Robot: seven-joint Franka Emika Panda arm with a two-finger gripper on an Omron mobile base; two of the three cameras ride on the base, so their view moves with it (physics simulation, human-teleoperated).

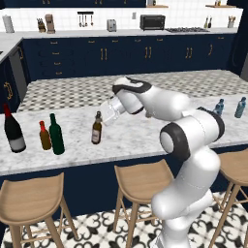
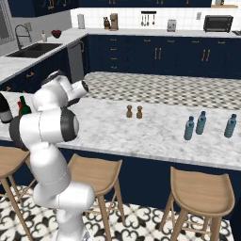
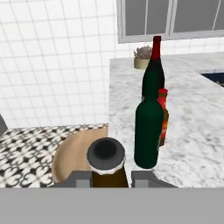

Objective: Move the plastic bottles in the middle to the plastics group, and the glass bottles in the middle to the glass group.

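My gripper [image 1: 100, 116] is shut on the neck of the brown beer bottle [image 1: 97, 130], which is upright over the marble counter [image 1: 135, 133]. In the hand view its dark cap [image 3: 105, 153] sits between my fingertips [image 3: 81, 178]. To its left stands the tall dark green bottle [image 1: 56, 134], beside the small amber bottle with a red cap [image 1: 45, 135] and the big dark wine bottle [image 1: 13, 130] of the glass group. These three line up ahead of the hand: green bottle [image 3: 148, 131], amber bottle [image 3: 163, 116], wine bottle [image 3: 154, 74]. The teal water bottles of the plastics group [image 2: 201, 122] stand far right.
Two small brown shakers [image 2: 134, 112] stand mid-counter. Wooden stools [image 1: 140, 181] line the near side of the island. A sink [image 2: 33, 49] is set in the left side counter. The shakers stand between the held bottle and the water bottles.
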